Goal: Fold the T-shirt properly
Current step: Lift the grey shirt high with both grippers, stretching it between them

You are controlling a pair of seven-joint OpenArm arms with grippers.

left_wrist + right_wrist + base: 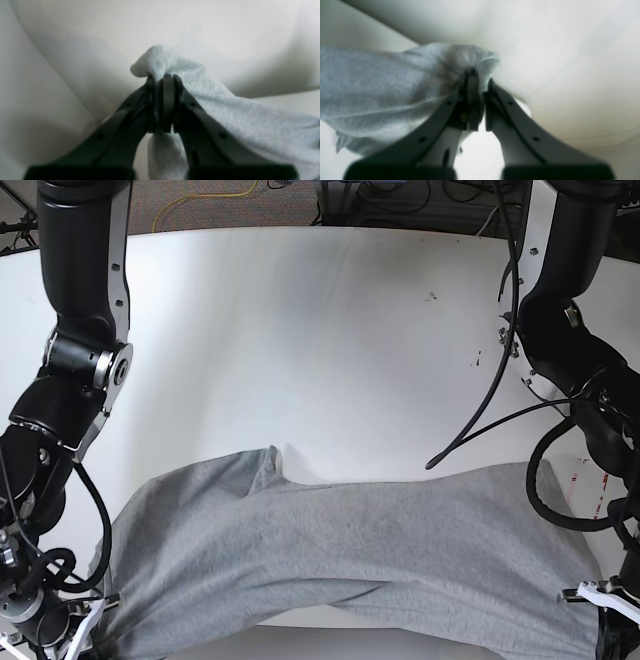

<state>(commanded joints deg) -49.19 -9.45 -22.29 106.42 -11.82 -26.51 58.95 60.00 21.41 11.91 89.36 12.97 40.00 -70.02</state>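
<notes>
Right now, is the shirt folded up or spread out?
Spread out, not folded. The shirt stretches between the left gripper and right gripper, each pinching one end.

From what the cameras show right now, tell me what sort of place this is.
Probably a robotics lab or test bench, not a home. Two black robot arms flank a bare white table, the left gripper and right gripper each pinching the grey T-shirt, and loose cables lie behind the table.

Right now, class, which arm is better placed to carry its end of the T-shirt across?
Neither clearly: the left gripper and right gripper are both shut on the T-shirt, stretched between them.
</notes>
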